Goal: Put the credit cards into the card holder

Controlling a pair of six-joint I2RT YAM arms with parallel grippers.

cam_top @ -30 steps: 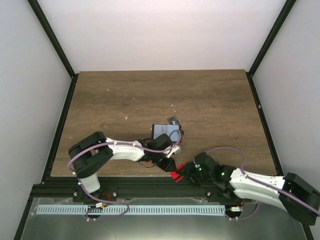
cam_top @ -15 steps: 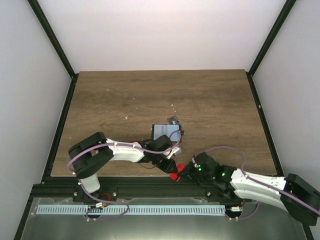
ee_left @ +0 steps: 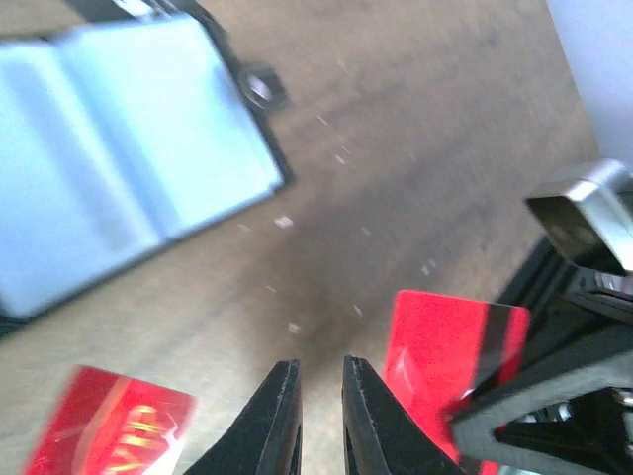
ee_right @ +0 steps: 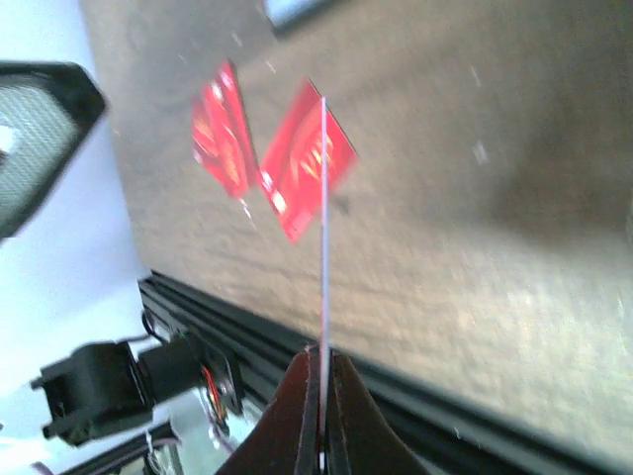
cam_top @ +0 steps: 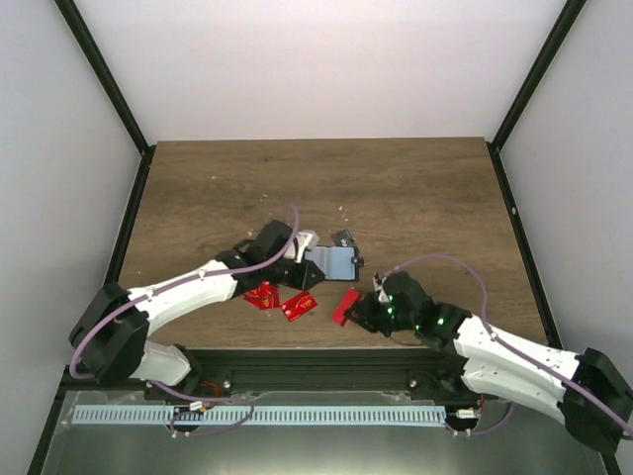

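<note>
A red card (cam_top: 345, 306) is pinched edge-on in the right hand (ee_right: 322, 364). The left hand (ee_left: 318, 396) is nearly closed, empty, above the worktop (cam_top: 415, 198) beside the opened card holder (cam_top: 331, 262).

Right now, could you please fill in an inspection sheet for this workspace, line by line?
Surface: brown wooden table, a few pale specks on it.
Job's things: open card holder lying flat mid-table, pale inside showing; two red cards flat on the wood near the front edge; a third red card held off the table.
Clutter: a small dark flat item just behind the card holder.
Grippers: left gripper nearly shut, nothing between its fingers, low over the table beside the card holder; right gripper shut on the third red card, held edge-on.
Cables: purple cable looped along each arm, free of the cards.
Surroundings: pale walls, black frame posts, metal rail below the arm bases.
</note>
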